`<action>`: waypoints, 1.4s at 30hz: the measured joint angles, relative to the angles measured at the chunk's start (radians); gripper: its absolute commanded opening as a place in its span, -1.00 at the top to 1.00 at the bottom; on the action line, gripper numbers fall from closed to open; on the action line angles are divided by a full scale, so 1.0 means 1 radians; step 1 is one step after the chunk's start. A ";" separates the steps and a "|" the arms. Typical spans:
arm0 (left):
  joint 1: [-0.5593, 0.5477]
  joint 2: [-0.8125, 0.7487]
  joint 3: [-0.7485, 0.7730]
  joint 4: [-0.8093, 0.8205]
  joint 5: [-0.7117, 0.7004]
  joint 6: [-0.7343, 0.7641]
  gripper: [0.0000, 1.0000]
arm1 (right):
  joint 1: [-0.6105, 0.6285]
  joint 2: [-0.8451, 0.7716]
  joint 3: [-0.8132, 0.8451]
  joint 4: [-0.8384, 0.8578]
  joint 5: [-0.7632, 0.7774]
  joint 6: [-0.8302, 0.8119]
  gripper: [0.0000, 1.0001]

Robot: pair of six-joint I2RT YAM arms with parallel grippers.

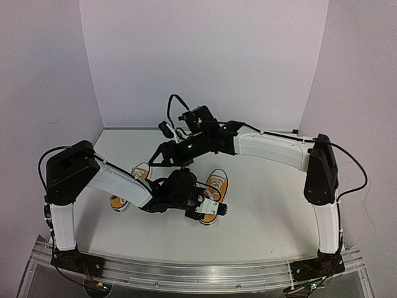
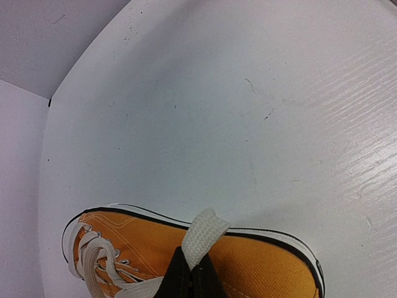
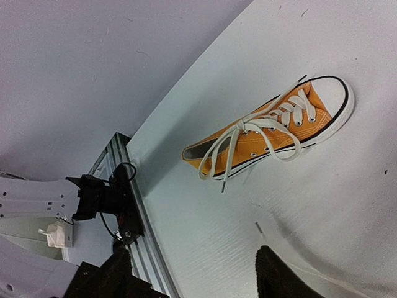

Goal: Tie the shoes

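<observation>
Two orange-yellow sneakers with white laces stand on the white table. The right shoe (image 1: 217,182) lies under my left gripper (image 1: 208,201). In the left wrist view that gripper (image 2: 189,273) is shut on a loop of white lace (image 2: 203,237), held up over the shoe's side (image 2: 260,267). The left shoe (image 1: 139,171) is partly hidden by my left arm. In the right wrist view this shoe (image 3: 273,133) has its laces (image 3: 248,133) in loose loops hanging over its side. My right gripper (image 1: 162,156) hangs above the table behind the shoes, open and empty (image 3: 189,279).
The aluminium rail (image 1: 186,273) with both arm bases runs along the table's near edge and also shows in the right wrist view (image 3: 133,211). White walls enclose the table at the back and sides. A cable loops above the right wrist (image 1: 177,102).
</observation>
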 measured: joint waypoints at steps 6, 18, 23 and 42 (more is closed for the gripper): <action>0.000 0.000 0.027 -0.041 0.008 -0.019 1.00 | -0.084 -0.146 -0.084 -0.027 0.038 -0.028 -0.75; 0.103 0.000 0.133 -0.168 0.226 -0.313 1.00 | -0.180 -0.781 -0.576 0.087 0.249 -0.189 -0.46; 0.178 0.019 0.227 -0.225 0.379 -0.451 1.00 | -0.139 -0.911 -0.763 0.123 0.292 -0.272 -0.23; 0.239 0.226 0.469 -0.442 0.686 -0.670 1.00 | 0.260 -0.483 -0.716 0.106 0.598 -0.816 -0.14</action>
